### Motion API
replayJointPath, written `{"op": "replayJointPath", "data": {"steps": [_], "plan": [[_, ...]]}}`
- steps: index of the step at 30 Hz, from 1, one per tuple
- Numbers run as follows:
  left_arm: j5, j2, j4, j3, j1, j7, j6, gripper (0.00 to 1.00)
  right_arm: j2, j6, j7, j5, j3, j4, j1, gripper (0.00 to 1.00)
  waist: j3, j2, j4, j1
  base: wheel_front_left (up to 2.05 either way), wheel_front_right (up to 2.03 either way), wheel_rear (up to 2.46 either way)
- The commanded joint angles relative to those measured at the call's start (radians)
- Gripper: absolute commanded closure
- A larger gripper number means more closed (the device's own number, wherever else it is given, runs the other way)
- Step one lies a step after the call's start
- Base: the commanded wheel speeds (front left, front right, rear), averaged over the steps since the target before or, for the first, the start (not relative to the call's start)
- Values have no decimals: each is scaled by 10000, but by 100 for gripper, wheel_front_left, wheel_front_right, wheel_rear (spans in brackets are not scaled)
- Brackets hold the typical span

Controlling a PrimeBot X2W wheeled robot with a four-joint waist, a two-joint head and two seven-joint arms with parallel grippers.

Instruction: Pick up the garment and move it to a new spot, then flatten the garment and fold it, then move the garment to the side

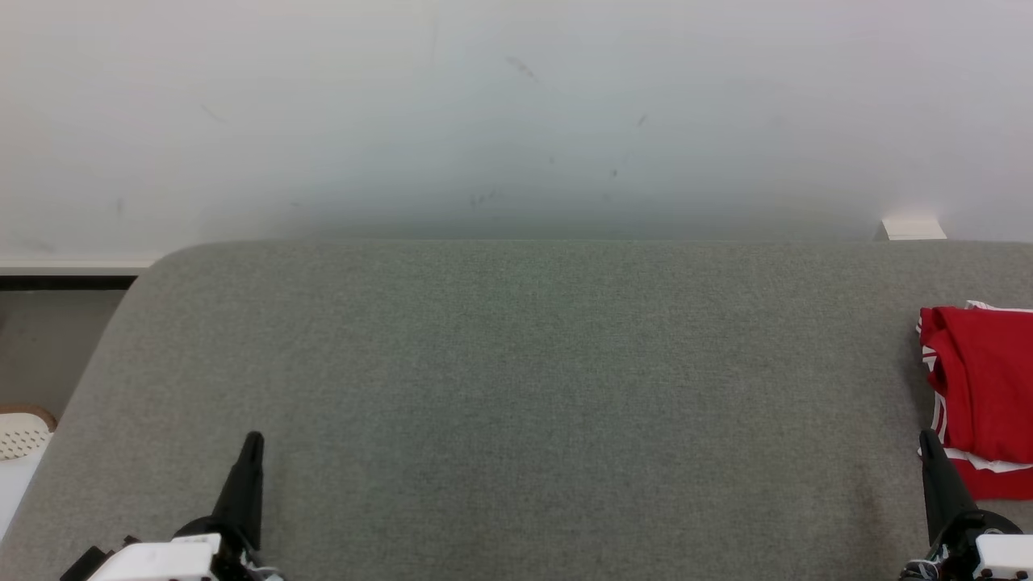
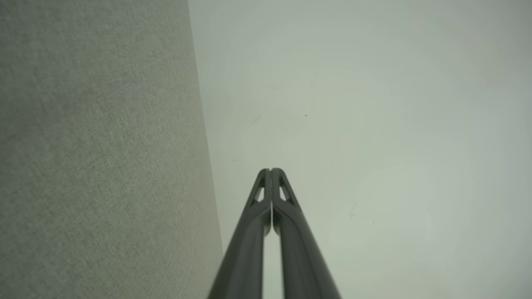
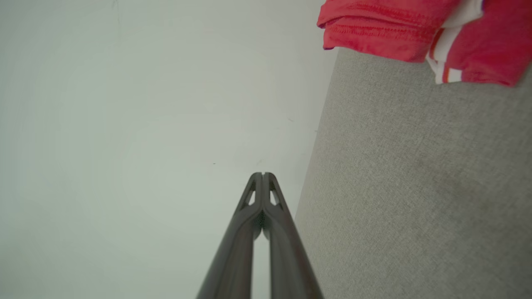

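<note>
L tool [image 1: 252, 442] sits lower left of the head frame, fingers pressed together, nothing in them. R tool [image 1: 928, 440] is lower right, same: closed, empty. The red garment [image 1: 980, 379] w/ white stripes lies folded at the frame's right edge on the grey bench [image 1: 516, 387], near the R tool tip but not touching, partly cut off. Both arms are low at the bench's near edge, prob. a rest pose that leaves the middle free for laying cloth flat. You'd judge the R arm best placed to reach it.
</note>
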State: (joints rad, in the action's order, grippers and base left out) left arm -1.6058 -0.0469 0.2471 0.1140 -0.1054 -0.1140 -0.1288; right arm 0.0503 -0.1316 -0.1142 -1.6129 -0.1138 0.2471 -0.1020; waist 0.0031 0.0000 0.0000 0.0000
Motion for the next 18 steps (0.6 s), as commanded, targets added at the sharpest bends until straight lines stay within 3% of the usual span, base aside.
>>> {"op": "replayJointPath", "data": {"steps": [1,18], "plan": [[-132,-63,-30,18,-72,-37,-49,100,-3,17,-38,7,-45,-48,-122,100,0,0,0,0,0,0,0],[-132,-63,-31,18,-72,-36,-49,100,-5,17,-40,10,-46,-48,-122,100,0,0,0,0,0,0,0]]}}
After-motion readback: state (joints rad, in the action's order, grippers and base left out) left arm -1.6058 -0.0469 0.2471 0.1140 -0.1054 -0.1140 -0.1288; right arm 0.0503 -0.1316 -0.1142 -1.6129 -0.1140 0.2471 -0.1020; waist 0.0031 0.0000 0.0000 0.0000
